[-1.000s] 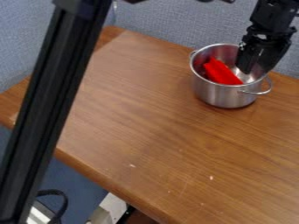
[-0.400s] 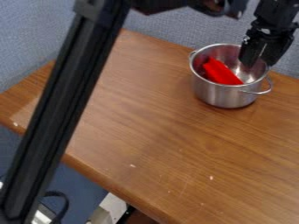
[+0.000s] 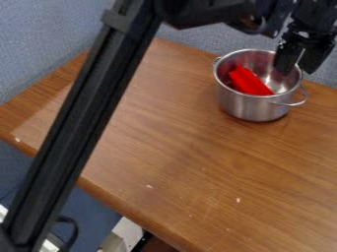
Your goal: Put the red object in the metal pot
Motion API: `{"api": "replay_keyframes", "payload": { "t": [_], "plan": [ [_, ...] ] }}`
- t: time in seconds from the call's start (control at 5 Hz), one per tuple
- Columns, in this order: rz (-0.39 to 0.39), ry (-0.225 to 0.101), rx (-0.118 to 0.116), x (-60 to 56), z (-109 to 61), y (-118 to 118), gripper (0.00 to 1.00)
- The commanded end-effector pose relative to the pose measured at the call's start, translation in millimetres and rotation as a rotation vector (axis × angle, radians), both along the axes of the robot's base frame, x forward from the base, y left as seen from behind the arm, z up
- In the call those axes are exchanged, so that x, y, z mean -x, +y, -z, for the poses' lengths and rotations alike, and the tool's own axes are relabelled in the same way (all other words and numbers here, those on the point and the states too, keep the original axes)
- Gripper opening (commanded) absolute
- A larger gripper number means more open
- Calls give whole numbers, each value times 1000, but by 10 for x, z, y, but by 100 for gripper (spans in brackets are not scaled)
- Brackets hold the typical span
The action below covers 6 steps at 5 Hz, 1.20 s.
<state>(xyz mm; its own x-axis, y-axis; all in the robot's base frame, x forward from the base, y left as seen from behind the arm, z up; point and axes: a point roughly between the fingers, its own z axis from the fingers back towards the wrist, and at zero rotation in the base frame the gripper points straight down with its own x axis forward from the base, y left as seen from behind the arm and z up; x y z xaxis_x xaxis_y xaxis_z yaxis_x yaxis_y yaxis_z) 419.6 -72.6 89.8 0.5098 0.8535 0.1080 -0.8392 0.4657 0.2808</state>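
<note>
The red object, a bright red bar, lies inside the metal pot at the table's far right. The pot is small, shiny and round, with a loop handle on its right side. My gripper hangs just above the pot's right rim, open, with nothing between its fingers. It stands apart from the red object, up and to its right.
The wooden table stretches left and forward of the pot. A thick black arm link crosses the left of the view diagonally and hides part of the table. A blue wall is behind.
The gripper has risen a little and shifted right, away from the pot's inside. The black link has swung right across the view. The red object stays in the pot.
</note>
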Motion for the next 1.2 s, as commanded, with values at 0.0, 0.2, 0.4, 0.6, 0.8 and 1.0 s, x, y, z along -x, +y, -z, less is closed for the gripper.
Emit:
{"api": "replay_keyframes", "payload": {
  "t": [0.0, 0.2, 0.4, 0.6, 0.8, 1.0],
  "plan": [
    [45, -77, 34, -18, -383, 22, 100],
    [53, -76, 43, -33, -447, 98, 100],
    [59, -76, 51, -48, -512, 175, 100],
    [67, -108, 76, -47, -754, 260, 100],
    [36, -140, 104, -6, -994, 341, 100],
    [16, -163, 105, 91, -1176, 422, 100]
  ]
}}
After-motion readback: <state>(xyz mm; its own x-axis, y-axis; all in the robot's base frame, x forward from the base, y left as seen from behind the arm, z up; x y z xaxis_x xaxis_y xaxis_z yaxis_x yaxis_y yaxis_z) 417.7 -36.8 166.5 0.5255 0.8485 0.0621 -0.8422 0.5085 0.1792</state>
